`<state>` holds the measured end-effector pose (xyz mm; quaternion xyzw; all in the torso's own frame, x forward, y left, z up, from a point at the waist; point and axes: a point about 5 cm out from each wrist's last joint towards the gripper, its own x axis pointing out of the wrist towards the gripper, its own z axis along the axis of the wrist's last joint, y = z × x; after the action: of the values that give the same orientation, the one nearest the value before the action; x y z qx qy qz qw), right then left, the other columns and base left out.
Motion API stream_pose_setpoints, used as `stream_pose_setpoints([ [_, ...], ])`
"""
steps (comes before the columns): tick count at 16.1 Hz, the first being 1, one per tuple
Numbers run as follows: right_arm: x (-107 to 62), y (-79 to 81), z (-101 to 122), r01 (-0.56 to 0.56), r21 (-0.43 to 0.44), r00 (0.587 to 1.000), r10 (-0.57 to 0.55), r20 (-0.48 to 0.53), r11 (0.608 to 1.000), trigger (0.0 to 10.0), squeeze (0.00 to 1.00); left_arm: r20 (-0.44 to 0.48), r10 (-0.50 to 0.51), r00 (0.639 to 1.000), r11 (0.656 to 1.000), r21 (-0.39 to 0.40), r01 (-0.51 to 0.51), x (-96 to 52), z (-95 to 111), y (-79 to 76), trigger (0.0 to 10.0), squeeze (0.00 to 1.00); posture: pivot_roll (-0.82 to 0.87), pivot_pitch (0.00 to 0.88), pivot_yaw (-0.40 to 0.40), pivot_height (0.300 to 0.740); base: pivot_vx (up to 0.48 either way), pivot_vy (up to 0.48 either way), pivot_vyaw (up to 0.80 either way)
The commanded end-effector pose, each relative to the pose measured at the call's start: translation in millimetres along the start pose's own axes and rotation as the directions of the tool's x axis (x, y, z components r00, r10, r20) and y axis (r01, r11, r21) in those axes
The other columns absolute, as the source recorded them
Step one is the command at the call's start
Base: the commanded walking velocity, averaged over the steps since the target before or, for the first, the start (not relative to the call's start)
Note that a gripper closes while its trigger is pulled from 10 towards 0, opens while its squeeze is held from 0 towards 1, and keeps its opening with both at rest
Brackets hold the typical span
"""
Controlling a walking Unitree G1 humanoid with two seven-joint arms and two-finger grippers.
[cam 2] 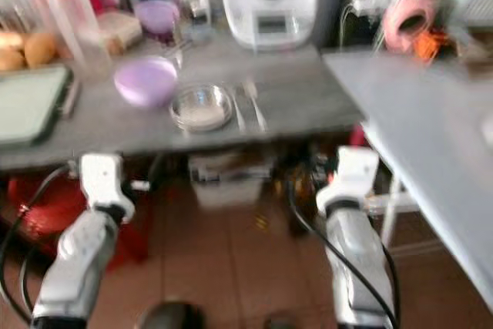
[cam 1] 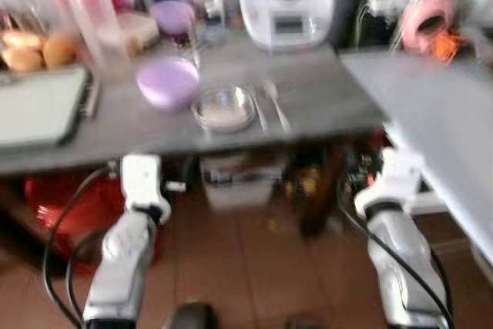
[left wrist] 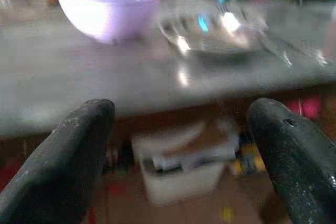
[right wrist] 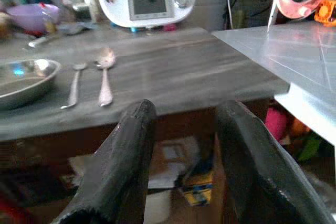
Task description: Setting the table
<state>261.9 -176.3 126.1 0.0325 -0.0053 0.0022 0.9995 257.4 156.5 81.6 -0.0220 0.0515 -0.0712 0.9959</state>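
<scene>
On the grey counter [cam 1: 323,105] stand a purple bowl [cam 1: 168,82] and, right of it, a shallow metal bowl [cam 1: 223,108]. Two metal spoons [cam 1: 269,105] lie side by side just right of the metal bowl. Both arms are held low in front of the counter's front edge, grippers slightly above the level of its top. My left gripper [left wrist: 181,114] is open, its fingers wide apart with nothing between them, and faces the purple bowl [left wrist: 107,9] and metal bowl [left wrist: 215,32]. My right gripper [right wrist: 184,111] is open and empty, facing the spoons [right wrist: 105,77].
A white kitchen machine [cam 1: 286,1] stands at the counter's back. Bottles [cam 1: 88,13], bread rolls [cam 1: 35,48] and a green tray [cam 1: 38,105] are on the left. A pale table [cam 1: 439,121] adjoins on the right. Boxes [cam 1: 239,179] and a red stool [cam 1: 73,206] sit under the counter.
</scene>
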Motion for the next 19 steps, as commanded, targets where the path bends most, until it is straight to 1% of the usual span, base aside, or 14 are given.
stream_pose_setpoints([
  [1,-1.7,-0.8,-0.6,0.006,-0.004,1.000,-0.006,-0.003,1.000,10.0,0.00,-0.009,-0.006,1.000,1.000,0.010,0.006,-1.1,-1.2,-0.1,10.0,0.00,-0.02,0.000,0.039,0.740,-0.296,0.000,0.00],
  [3,-1.0,-1.3,-0.6,0.007,-0.006,1.000,-0.007,-0.003,1.000,10.0,0.00,-0.011,-0.010,1.000,1.000,0.009,0.010,-1.0,-1.6,-1.1,10.0,0.00,-0.02,0.000,0.036,0.740,-0.266,0.000,0.00],
  [10,3.7,-2.4,-1.7,0.014,-0.016,1.000,-0.014,-0.001,1.000,10.0,0.00,0.013,-0.034,0.999,0.999,0.016,0.034,1.4,1.3,-3.0,10.0,0.00,-0.02,0.000,0.032,0.740,0.000,0.000,0.00],
  [12,4.6,-1.9,-1.0,0.005,-0.043,1.000,-0.005,0.003,0.999,10.0,0.00,0.018,-0.041,0.999,0.999,0.023,0.041,2.3,1.9,-3.6,10.0,0.00,-0.02,0.000,0.033,0.740,0.000,0.000,0.00],
  [13,5.0,-0.1,0.4,-0.009,-0.054,1.000,0.010,0.012,0.999,10.0,0.00,0.021,-0.046,0.999,0.999,0.019,0.046,2.5,2.0,-4.4,10.0,0.00,-0.02,0.000,0.033,0.740,0.000,0.000,0.80],
  [15,5.4,0.1,0.6,-0.005,-0.046,1.000,0.005,0.011,0.999,10.0,0.00,0.020,-0.055,0.998,0.998,0.017,0.055,2.3,1.7,-5.6,10.0,0.00,-0.02,0.000,0.032,0.740,0.000,-0.313,0.68],
  [19,5.5,-1.0,-0.4,0.001,-0.053,1.000,-0.001,0.007,0.999,10.0,0.00,0.017,-0.052,0.999,0.999,0.015,0.052,1.3,0.3,-4.9,10.0,0.00,-0.02,0.000,0.031,0.740,0.000,-0.353,0.00],
])
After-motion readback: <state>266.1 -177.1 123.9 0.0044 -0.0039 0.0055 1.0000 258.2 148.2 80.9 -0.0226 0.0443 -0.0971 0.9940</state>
